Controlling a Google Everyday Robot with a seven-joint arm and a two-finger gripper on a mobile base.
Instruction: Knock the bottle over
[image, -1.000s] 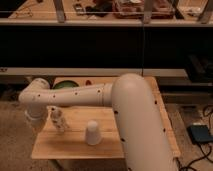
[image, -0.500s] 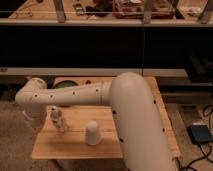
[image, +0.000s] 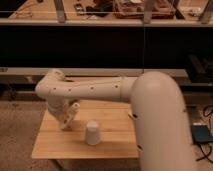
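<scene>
With our gripper (image: 66, 119) low near the wooden table's (image: 115, 127) left edge, finger state impossible to tell, and the bottle (image: 70, 116) right at it, left of the white cup (image: 92, 133), we push sideways near its cap.
</scene>
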